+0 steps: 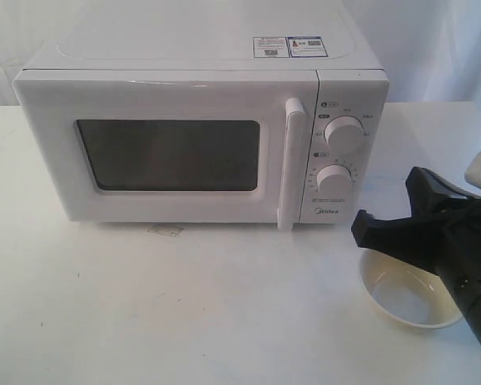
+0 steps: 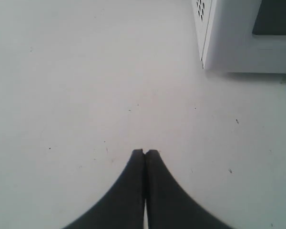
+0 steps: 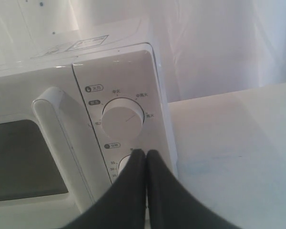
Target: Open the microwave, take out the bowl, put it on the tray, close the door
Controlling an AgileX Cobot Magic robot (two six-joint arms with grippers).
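- Bowl (image 1: 405,297): upright on the table (image 1: 184,305), in front of the microwave's right end, clear of it. Looks empty.
- The black right arm (image 1: 465,241) covers part of the bowl's far right rim in the exterior view. Cannot tell whether it touches the bowl.
- Microwave (image 1: 184,60): at the back of the table, 2 stickers (image 1: 290,46) on top.
- Door (image 1: 168,100): flush with the front. Dark window (image 1: 168,154), and the handle (image 1: 291,164) stands upright just beside the control panel.
- 2 knobs on the right panel, upper (image 1: 344,135) and lower (image 1: 334,181).
- Right gripper (image 3: 146,153): fingers pressed together, nothing between them. It is up off the table and faces the knob panel, with its tips over the lower knob in the wrist view. Contact unclear.
- Left gripper (image 2: 145,152): fingers also pressed together and holding nothing, over bare table. A lower front corner of the microwave shows well apart from it.
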